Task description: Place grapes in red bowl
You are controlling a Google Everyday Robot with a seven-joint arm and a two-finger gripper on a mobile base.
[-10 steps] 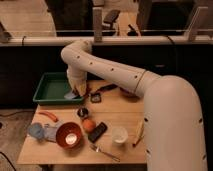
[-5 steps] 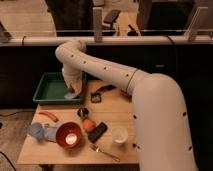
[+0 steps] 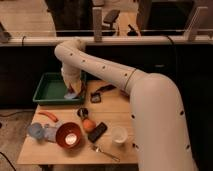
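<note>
The grapes [image 3: 82,112], a small dark cluster, lie on the wooden table [image 3: 122,107] just behind the round orange fruit [image 3: 88,124]. The red bowl [image 3: 69,136], with a pale glossy centre, stands at the front left of the table. My gripper [image 3: 72,90] hangs at the right edge of the green tray [image 3: 50,90], over a small bluish thing. It is behind the grapes and well behind the bowl. The white arm arcs over the table from the right.
A white cup [image 3: 119,134] and a black flat object [image 3: 97,131] stand right of the bowl, and a metal utensil [image 3: 105,152] lies in front. An orange-red carrot-like item [image 3: 48,116] and blue items [image 3: 37,131] are at the left. A dark tool [image 3: 100,92] lies behind.
The arm's upper bend has shifted a little to the left. The gripper stays at the tray's right edge. The things on the table have not moved.
</note>
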